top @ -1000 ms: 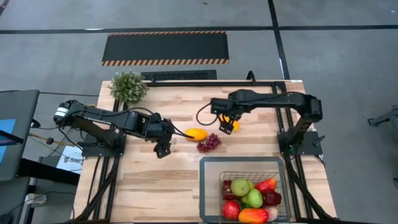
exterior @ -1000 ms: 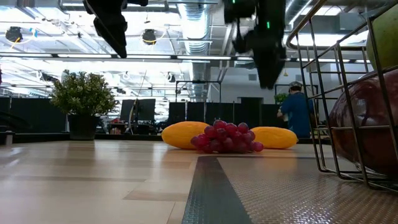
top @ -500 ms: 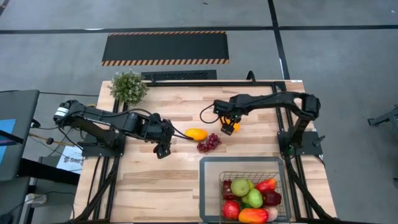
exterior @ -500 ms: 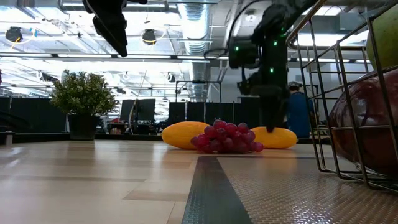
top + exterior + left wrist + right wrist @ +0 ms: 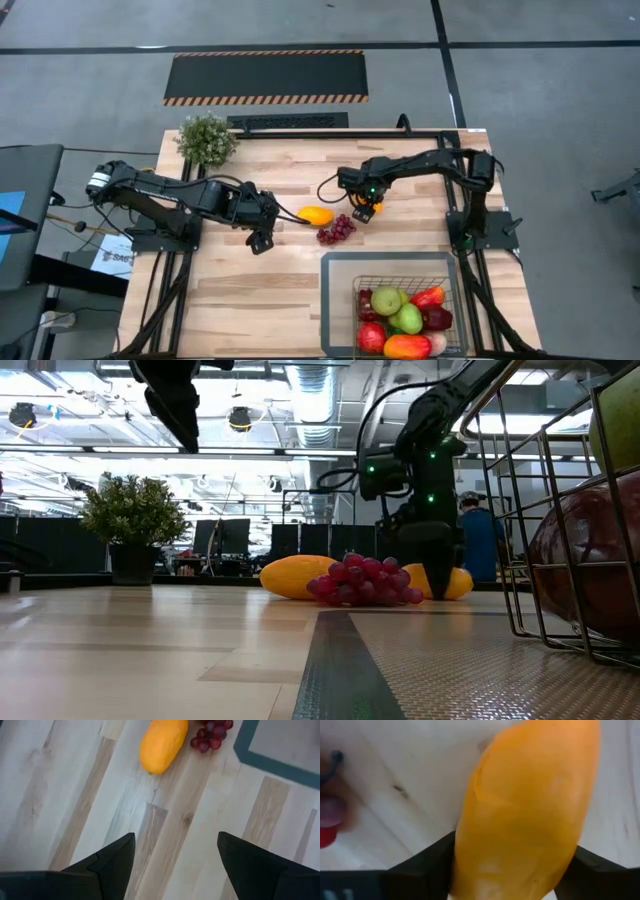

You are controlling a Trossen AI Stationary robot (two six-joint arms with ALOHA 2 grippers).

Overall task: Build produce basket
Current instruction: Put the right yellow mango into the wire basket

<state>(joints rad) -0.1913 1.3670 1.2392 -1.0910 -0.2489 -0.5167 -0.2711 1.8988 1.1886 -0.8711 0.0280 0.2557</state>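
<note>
From above, the right claw (image 5: 366,205) is down on the surface (image 5: 250,290) over an orange-yellow fruit (image 5: 366,208) that lies just beside the grape bunch (image 5: 336,230). A second yellow fruit (image 5: 316,215) lies just left of the grapes. The left claw (image 5: 262,236) hangs near that fruit with nothing in it. The basket (image 5: 336,300) sits at the near right, with red, green and orange produce (image 5: 402,320) heaped inside. A potted plant (image 5: 206,139) stands at the far left corner.

At surface level, the right claw (image 5: 425,565) reaches down onto the far fruit (image 5: 452,582) behind the grape bunch (image 5: 365,581), while the other yellow fruit (image 5: 295,576) lies to their left. The left claw (image 5: 175,405) hangs high above. The basket's wire wall (image 5: 530,510) fills the right edge.

The left wrist view shows its fingers (image 5: 115,857) spread apart and empty above bare wood, with the yellow fruit (image 5: 162,745) and grapes (image 5: 212,732) beyond.

The right wrist view shows the fruit (image 5: 525,815) between its fingers (image 5: 427,862), one on each side; whether they grip it yet, I cannot tell.
</note>
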